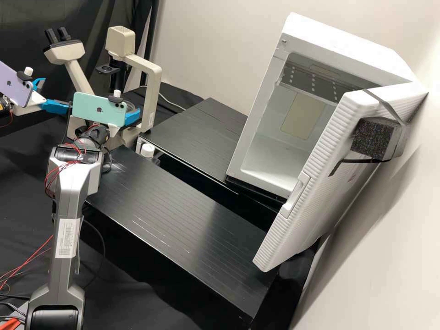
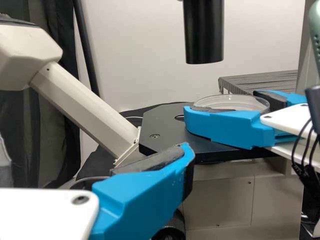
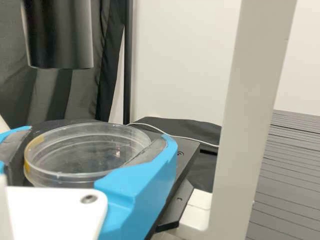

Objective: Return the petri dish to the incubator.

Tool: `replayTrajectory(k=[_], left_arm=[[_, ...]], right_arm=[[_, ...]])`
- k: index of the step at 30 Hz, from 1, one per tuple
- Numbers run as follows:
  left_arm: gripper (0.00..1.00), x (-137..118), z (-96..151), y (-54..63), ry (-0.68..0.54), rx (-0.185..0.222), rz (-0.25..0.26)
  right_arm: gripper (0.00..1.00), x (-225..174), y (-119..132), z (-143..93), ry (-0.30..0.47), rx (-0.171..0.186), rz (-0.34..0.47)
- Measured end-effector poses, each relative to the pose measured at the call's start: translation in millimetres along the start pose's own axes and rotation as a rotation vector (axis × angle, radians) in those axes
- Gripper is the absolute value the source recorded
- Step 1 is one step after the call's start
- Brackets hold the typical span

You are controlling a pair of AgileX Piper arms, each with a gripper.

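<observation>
In the high view, the incubator stands at upper right of the frame, w/ its door open; a dark foam block is strapped on this door. The microscope is at upper left, and both arms reach to this area.

R gripper is clamped on the petri dish. The R wrist view gives the detail: one finger on each side of the clear dish, and a small amber mark at its rim. The L wrist view gives the same hold from the side, and there the dish is above the black stage, below the black tube. If the dish touches the stage, I cannot tell.

L gripper, at far upper left of the high view, has its fingers apart, nothing btw. them. In the L wrist view, one blue finger of it is near the stage.

Also in the high view: a white-capped bottle, left of centre, beside the black platform, which runs to lower right.
</observation>
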Motion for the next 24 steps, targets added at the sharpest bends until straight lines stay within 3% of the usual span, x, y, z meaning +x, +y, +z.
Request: replayTrajectory(k=[7, 17, 24], left_arm=[[1.00, 0.0, 0.0, 0.0, 0.000, 0.000, 0.000], [1.00, 0.0, 0.0, 0.0, 0.000, 0.000, 0.000], [1.00, 0.0, 0.0, 0.0, 0.000, 0.000, 0.000]], right_arm=[[0.00, -14.7, 8.5, -5.4, 0.022, 0.017, -0.015], [0.00, -47.9, 39.0, -9.3, 0.058, 0.084, -0.003], [0.00, -85.3, 54.1, -5.8, 0.089, 0.053, 0.062]])
